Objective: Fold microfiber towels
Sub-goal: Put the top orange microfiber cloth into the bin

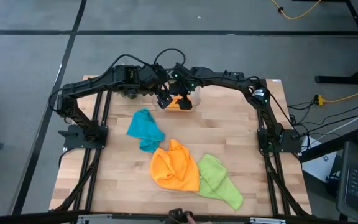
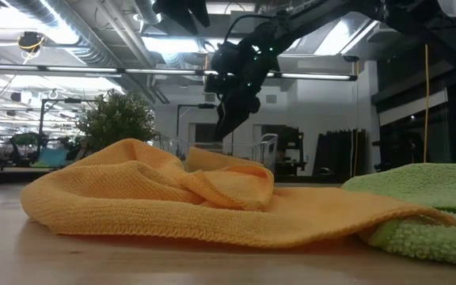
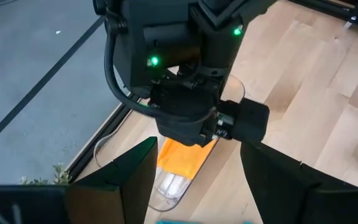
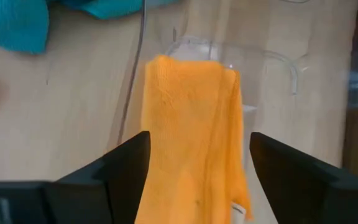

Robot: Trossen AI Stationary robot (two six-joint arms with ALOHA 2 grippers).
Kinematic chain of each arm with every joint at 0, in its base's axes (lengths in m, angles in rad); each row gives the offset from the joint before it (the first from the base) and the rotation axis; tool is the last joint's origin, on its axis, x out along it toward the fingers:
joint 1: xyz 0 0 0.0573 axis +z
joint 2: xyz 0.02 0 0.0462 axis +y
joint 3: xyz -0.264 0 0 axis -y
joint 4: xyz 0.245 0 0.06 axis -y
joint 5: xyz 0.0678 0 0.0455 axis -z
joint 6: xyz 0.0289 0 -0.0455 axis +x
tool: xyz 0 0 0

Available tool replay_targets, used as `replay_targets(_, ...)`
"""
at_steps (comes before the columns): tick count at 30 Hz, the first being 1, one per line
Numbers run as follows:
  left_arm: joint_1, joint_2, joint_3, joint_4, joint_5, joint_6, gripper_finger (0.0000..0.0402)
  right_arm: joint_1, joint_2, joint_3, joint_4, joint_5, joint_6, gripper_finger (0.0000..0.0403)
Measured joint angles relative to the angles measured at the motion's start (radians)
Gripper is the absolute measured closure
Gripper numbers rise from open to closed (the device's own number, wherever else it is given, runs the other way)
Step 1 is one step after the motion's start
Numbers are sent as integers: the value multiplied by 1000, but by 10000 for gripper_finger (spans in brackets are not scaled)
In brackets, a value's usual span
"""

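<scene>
Folded orange towel (image 4: 194,130) inside clear tub (image 4: 272,59), right wrist view only.

The pale wood table (image 1: 117,168) under me carries a clear plastic tub (image 1: 194,99) directly below my right jaws. Out beyond them lie a teal towel (image 1: 145,129), a crumpled orange towel (image 1: 175,167) and a green towel (image 1: 219,180) touching it.

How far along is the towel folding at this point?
Done: one folded orange towel lies in the clear tub. In hand: nothing; the right gripper is open above it, the left gripper open close by. Left: the teal towel, the second orange towel and the green towel, all crumpled.
</scene>
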Motion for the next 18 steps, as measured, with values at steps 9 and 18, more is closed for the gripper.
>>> replay_targets(9,0,0,0,-1,0,-25,176,34,93,-8,97,-2,53,144)
replay_targets(18,-3,0,0,-2,1,-28,176,17,116,26,159,85,117,144)
